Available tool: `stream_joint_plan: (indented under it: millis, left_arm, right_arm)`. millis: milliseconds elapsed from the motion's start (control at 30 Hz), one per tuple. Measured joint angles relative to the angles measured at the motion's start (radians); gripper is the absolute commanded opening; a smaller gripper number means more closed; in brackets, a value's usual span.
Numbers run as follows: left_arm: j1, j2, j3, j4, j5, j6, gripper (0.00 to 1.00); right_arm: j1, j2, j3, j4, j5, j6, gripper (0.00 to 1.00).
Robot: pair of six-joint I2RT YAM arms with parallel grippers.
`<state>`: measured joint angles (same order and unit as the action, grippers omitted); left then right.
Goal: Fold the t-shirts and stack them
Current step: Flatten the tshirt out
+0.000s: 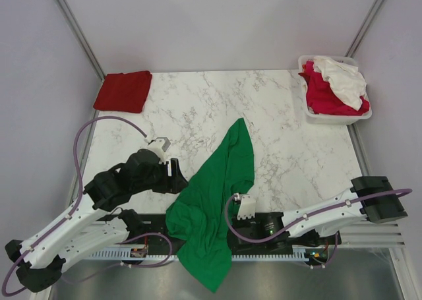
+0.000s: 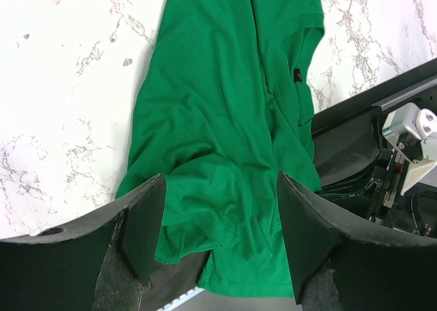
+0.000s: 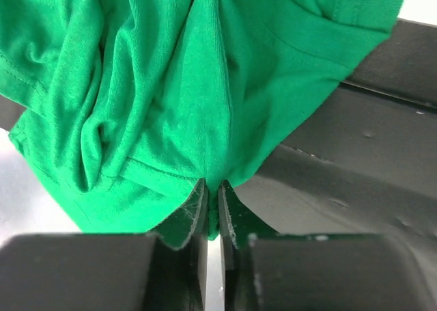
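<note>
The bright green t-shirt (image 1: 214,201) lies crumpled in a long strip from the table's middle down over the near edge. My right gripper (image 1: 232,211) is shut on a fold of the green t-shirt (image 3: 171,99), the cloth pinched between its fingertips (image 3: 198,208). My left gripper (image 1: 179,176) is open beside the shirt's left edge; in the left wrist view its fingers (image 2: 147,222) stand wide apart above the green t-shirt (image 2: 225,119). A dark red t-shirt (image 1: 123,90) lies folded at the far left corner. Crimson-pink (image 1: 323,95) and white (image 1: 343,79) shirts fill the basket.
The white plastic basket (image 1: 337,119) stands at the far right corner. The black base rail (image 1: 277,227) runs along the near edge under the shirt's lower part. Metal frame posts rise at both far corners.
</note>
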<state>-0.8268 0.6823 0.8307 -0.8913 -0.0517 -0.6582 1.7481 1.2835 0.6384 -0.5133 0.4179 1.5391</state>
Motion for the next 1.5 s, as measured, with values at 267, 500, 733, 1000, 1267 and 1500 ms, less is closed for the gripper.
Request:
stream_joint_plan:
  millis: [267, 500, 733, 1000, 1267, 1500]
  left_arm:
    - [-0.007, -0.001, 0.0, 0.0, -0.002, -0.005, 0.73]
    - [-0.012, -0.017, 0.0, 0.0, -0.007, -0.007, 0.73]
    - [-0.018, -0.039, -0.001, -0.001, -0.018, -0.007, 0.73]
    - [-0.018, -0.039, -0.002, -0.001, -0.022, -0.008, 0.73]
    - [-0.054, -0.018, -0.002, -0.001, -0.018, -0.019, 0.69]
    - [-0.313, 0.126, -0.003, 0.002, -0.09, -0.094, 0.7]
  right_arm:
    - [0.009, 0.031, 0.248, -0.216, 0.052, -0.061, 0.19]
    - [0.001, 0.089, 0.473, -0.323, 0.105, -0.184, 0.22]
    - [-0.027, 0.089, 0.473, -0.352, 0.106, -0.248, 0.24]
    - [-0.052, 0.082, 0.38, -0.309, 0.084, -0.263, 0.16]
    - [-0.114, 0.029, 0.338, -0.319, 0.104, -0.252, 0.87]
    - [-0.225, -0.304, 0.041, -0.276, 0.056, -0.192, 0.51]
